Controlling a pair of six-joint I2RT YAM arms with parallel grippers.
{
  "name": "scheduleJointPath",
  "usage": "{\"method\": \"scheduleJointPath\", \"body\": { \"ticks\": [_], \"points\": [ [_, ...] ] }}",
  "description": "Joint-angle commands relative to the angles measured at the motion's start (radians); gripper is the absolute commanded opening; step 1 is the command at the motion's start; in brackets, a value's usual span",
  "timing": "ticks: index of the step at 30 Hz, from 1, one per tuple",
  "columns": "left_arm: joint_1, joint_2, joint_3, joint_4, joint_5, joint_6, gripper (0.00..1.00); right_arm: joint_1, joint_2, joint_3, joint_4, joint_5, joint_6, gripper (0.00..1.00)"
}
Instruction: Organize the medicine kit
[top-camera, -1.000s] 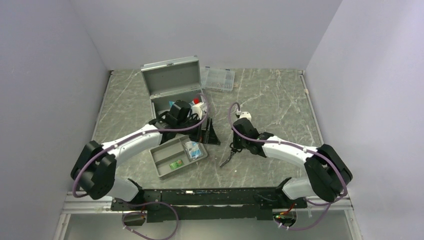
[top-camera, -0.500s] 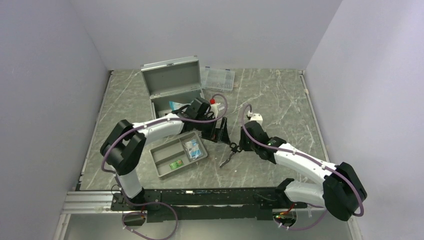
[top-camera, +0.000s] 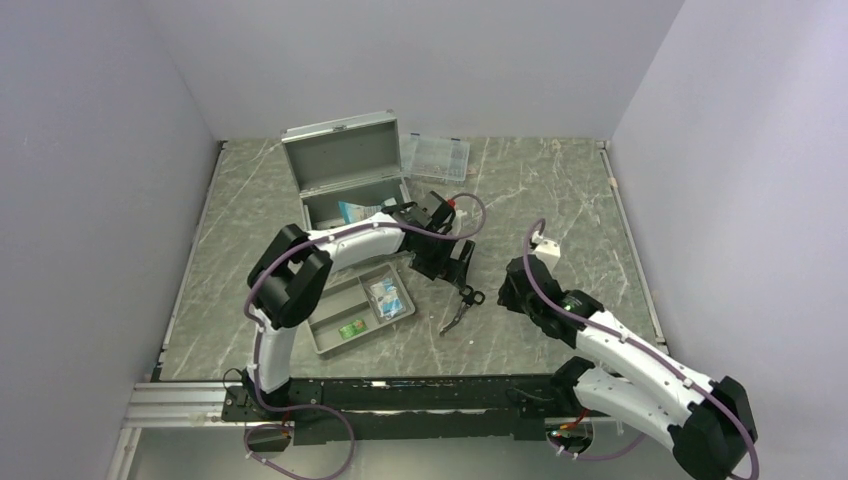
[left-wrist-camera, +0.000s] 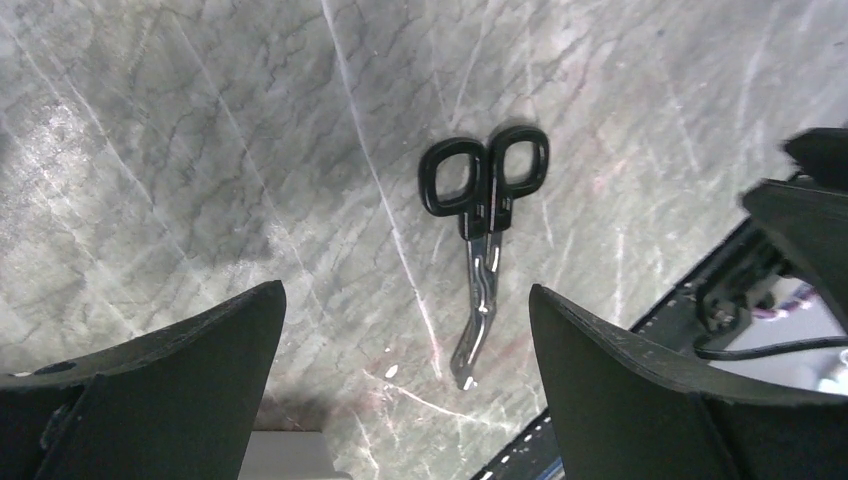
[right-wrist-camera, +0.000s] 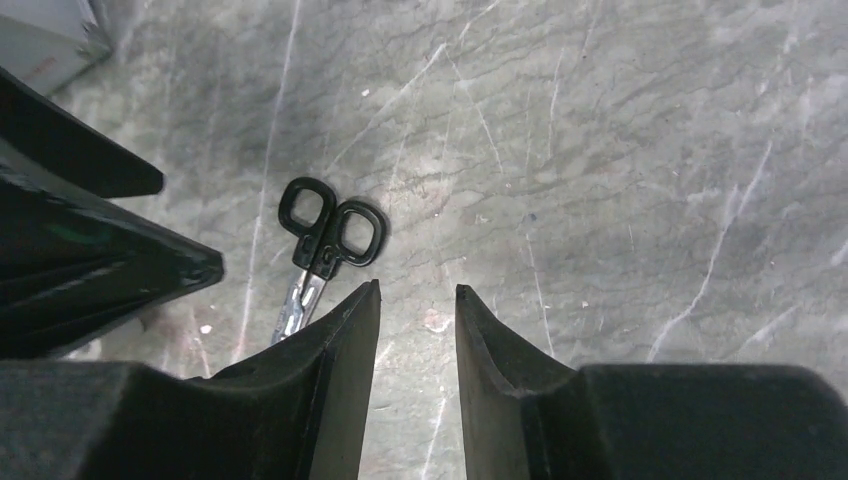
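Since a second ago: left arm swung off the kit (top-camera: 345, 180) toward mid-table (top-camera: 560, 190); right arm backed off rightward, its fingers parted.
Kit: far left of table, lid up.
Tray (top-camera: 330, 325): in front of kit, small packets (top-camera: 384, 296) in one compartment.
Scissors (left-wrist-camera: 483, 250): flat on table just right of tray, handles toward the far side.
Left gripper (left-wrist-camera: 402, 300): over the scissors, jaws wide apart, holding nothing.
Right gripper (right-wrist-camera: 417, 290): near the handles, not touching, jaws a narrow gap apart.
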Motion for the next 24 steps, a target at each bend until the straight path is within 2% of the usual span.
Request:
{"method": "scheduleJointPath", "body": {
  "ticks": [1,8,15,24],
  "points": [
    [-0.041,0.043,0.081,-0.094,-0.128,0.057,0.99,-0.005,-0.065,0.018,-0.075,0.057,0.078,0.36],
    [-0.091,0.136,0.175,-0.135,-0.194,0.055,0.99,-0.006,-0.162,0.020,-0.121,0.056,0.092,0.35],
    [-0.106,0.188,0.232,-0.134,-0.254,0.038,0.82,-0.007,-0.249,0.027,-0.162,0.067,0.079,0.34],
    [-0.128,0.271,0.339,-0.175,-0.341,0.035,0.67,-0.007,-0.304,0.014,-0.167,0.050,0.069,0.32]
  ]
}}
